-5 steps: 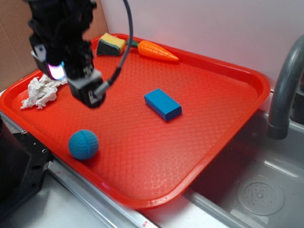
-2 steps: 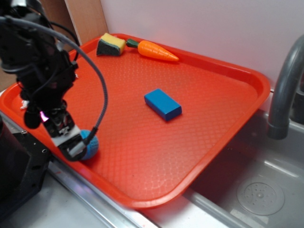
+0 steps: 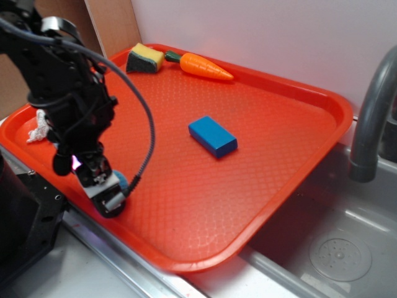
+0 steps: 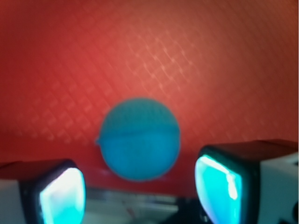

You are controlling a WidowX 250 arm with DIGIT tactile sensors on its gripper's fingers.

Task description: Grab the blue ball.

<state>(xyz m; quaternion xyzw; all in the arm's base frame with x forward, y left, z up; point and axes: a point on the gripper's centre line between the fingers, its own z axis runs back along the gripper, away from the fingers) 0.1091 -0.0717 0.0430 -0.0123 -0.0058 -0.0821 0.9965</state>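
- The flat plastic tray [image 3: 279, 155] is bright orange-red, embossed all over with a fine diamond-grid pattern.
- The small round blue ball [image 4: 140, 138] is teal-blue, matte, with a finely dimpled texture and one curved seam groove.
- The rectangular blue block [image 3: 213, 136] is a stronger, plain blue, darker on its sides.
- The toy carrot [image 3: 205, 66] is orange with a dark green stub.
- The wedge-shaped sponge [image 3: 145, 59] is yellow on top, dark green-black below.
- The crumpled rag [image 3: 38, 129] is off-white.
- The black tool [image 3: 107, 194] has a pale grey tip and a pink glow beside it; its fingers [image 4: 218, 184] have glossy black rims around cyan-lit faces.
- The curved metal faucet [image 3: 372, 118] is dull grey.
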